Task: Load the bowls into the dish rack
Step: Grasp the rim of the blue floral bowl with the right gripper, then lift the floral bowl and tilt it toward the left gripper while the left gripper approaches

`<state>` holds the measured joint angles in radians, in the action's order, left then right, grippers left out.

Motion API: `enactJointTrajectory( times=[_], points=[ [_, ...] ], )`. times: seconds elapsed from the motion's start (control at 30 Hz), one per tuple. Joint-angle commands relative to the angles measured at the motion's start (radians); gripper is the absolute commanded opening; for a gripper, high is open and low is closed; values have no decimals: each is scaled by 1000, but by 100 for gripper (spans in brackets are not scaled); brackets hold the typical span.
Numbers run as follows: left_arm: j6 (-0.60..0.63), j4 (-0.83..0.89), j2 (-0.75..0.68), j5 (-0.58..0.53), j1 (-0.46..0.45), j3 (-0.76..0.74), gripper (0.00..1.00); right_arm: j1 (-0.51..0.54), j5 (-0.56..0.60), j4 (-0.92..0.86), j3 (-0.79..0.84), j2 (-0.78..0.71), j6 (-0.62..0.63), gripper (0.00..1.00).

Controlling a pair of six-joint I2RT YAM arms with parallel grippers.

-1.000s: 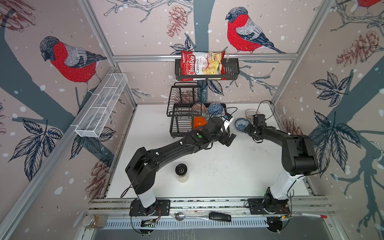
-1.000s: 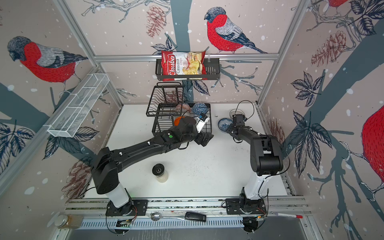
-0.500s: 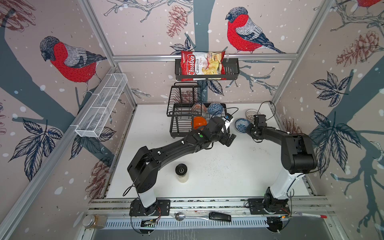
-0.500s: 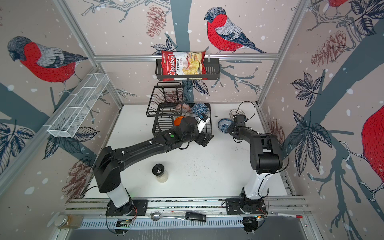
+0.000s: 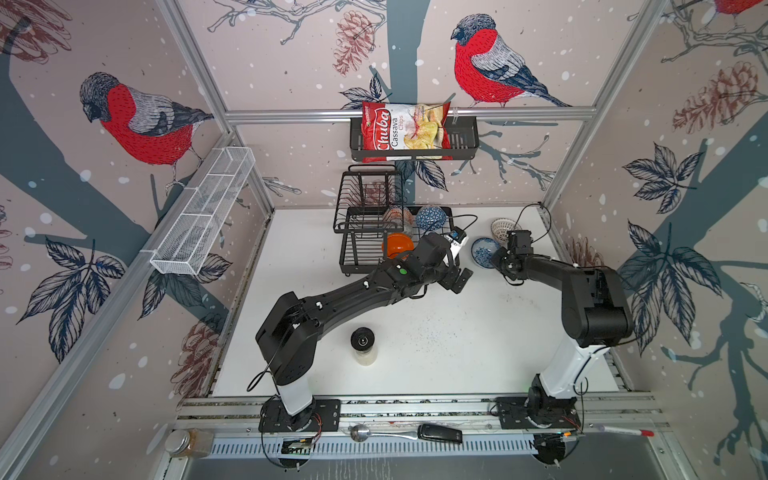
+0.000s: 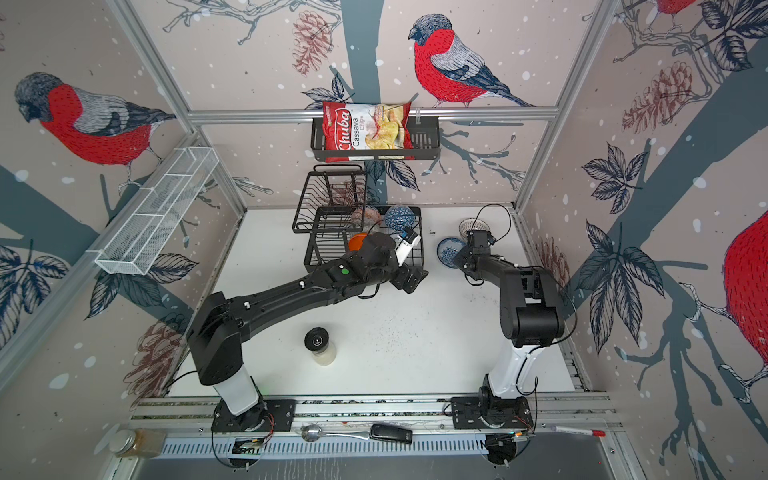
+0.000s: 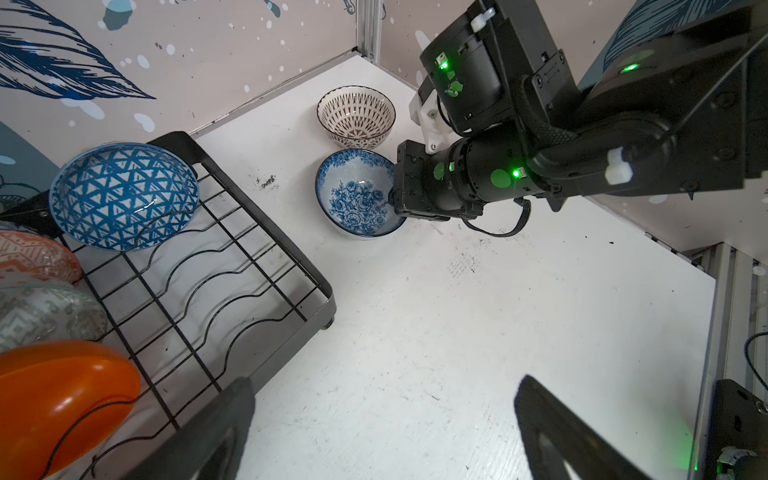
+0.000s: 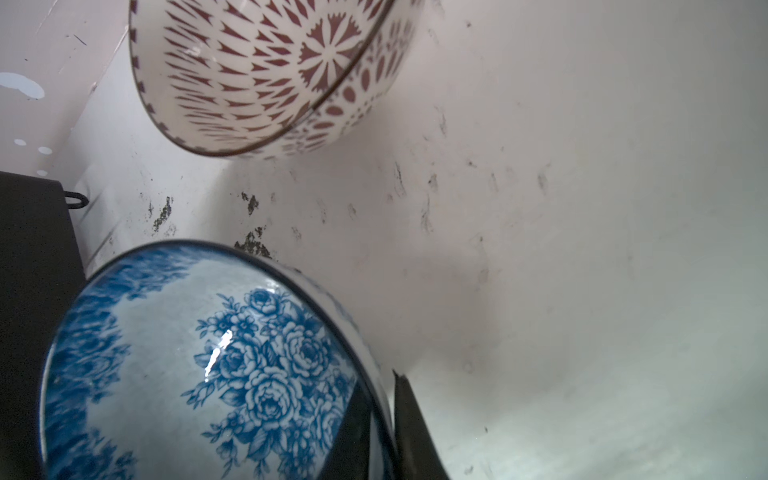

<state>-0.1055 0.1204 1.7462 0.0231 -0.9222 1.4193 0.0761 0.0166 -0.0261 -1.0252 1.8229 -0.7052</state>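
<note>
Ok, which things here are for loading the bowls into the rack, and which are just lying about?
For the job: dish rack, orange bowl, grey-green bowl, orange-white bowl, blue triangle bowl, blue floral bowl, brown-patterned bowl.
Lying about: chips bag, black-lidded jar, spoon, marker, white mesh shelf.

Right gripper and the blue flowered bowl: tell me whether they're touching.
Touching. In the right wrist view the right gripper pinches the blue flowered bowl at its rim, one finger inside, one outside.
</note>
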Motion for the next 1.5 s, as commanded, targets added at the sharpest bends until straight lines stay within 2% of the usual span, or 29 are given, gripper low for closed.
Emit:
enactJointTrajectory(
  times=[0.0,0.13,0.27,0.4,0.6,0.93,1.23,1.47],
  points=[
    [1,-5,2,3,-1,8,97,1,7,8,12,-16,1,9],
    [-6,-8,-2,10,5,9,98,2,16,44,53,-60,-4,2],
    [-25,-15,-4,22,17,5,98,28,51,117,147,-170,-4,1],
    [-57,-23,0,53,38,4,98,99,150,177,227,-290,8,0],
    [-106,-48,-1,92,81,-9,98,208,286,248,286,-394,40,0],
    [-171,-61,42,127,124,-6,97,302,326,458,420,-494,56,0],
    [-220,-101,44,111,147,-35,90,441,429,571,474,-561,118,0],
    [-246,-143,40,127,167,-60,74,491,455,629,503,-565,119,0]
  ],
)
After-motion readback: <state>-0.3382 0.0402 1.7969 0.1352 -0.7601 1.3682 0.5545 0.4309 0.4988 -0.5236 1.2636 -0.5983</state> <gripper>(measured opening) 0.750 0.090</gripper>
